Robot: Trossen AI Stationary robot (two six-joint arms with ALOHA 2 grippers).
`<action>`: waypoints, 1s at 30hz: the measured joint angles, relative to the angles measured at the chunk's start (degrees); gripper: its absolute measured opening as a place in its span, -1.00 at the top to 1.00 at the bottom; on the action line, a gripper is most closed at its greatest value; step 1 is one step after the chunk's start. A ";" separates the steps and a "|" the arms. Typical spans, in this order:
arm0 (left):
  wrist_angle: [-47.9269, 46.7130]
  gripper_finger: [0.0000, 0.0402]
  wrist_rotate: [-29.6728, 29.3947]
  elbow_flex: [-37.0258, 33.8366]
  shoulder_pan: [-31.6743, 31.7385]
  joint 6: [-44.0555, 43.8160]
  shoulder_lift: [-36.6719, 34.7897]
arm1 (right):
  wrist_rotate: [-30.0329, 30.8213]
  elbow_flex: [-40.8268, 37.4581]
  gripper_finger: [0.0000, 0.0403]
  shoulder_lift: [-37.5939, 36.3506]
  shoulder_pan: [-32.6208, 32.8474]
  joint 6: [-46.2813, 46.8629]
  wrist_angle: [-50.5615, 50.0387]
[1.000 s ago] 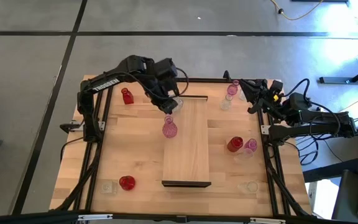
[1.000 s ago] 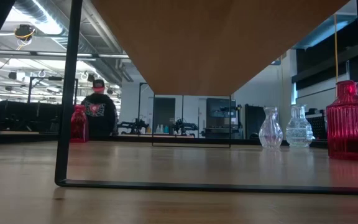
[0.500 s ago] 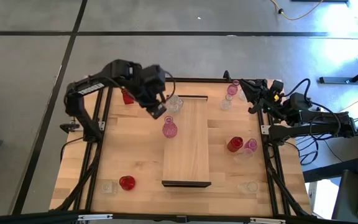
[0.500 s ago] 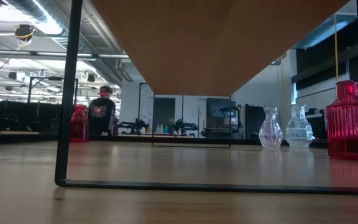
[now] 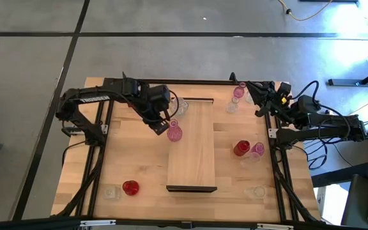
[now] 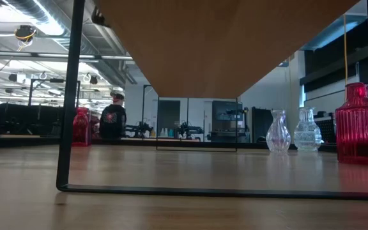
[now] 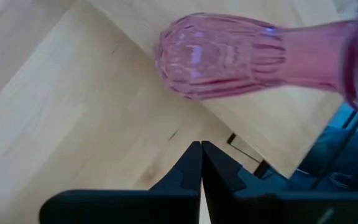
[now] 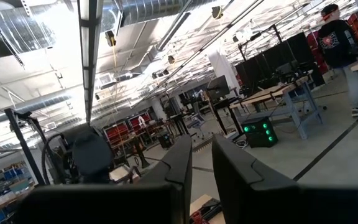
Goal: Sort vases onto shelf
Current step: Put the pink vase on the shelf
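Note:
The shelf (image 5: 193, 153) is a long light-wood board on the table's middle. A pink narrow-necked vase (image 5: 174, 132) stands on its base at the shelf's left edge. A clear vase (image 5: 179, 107) stands at the shelf's far left corner. My left gripper (image 5: 164, 124) hangs just left of the pink vase (image 7: 219, 56), pointing steeply down, shut and with nothing in it. Its fingertips (image 7: 201, 149) stop short of the vase. My right gripper (image 8: 202, 158) waits at the table's far right, tilted upward, with a narrow gap between its fingers and nothing in it.
On the right of the table stand a pink vase (image 5: 238, 92), a clear one (image 5: 232, 106), a red one (image 5: 241, 148), a pink one (image 5: 257, 151) and a clear one (image 5: 257, 191). At the near left are a red vase (image 5: 131, 187) and a clear one (image 5: 112, 191).
My left gripper has left the clear vase at the shelf's far left corner. It has gone toward the table's left edge, then toward the near edge and down, ending beside the pink vase. Both vases stand where they were.

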 joint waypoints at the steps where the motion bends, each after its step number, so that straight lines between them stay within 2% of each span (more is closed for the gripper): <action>1: 0.76 1.00 -0.04 -0.72 0.00 0.19 0.00 | 0.00 0.00 0.74 0.00 0.00 0.01 0.00; 14: 11.00 1.00 0.53 -4.77 0.07 0.58 0.02 | 0.00 0.00 0.74 0.00 0.00 0.02 0.02; 30: 14.97 1.00 0.71 -4.79 1.16 0.63 0.02 | 0.00 0.00 0.74 0.00 0.00 0.07 0.07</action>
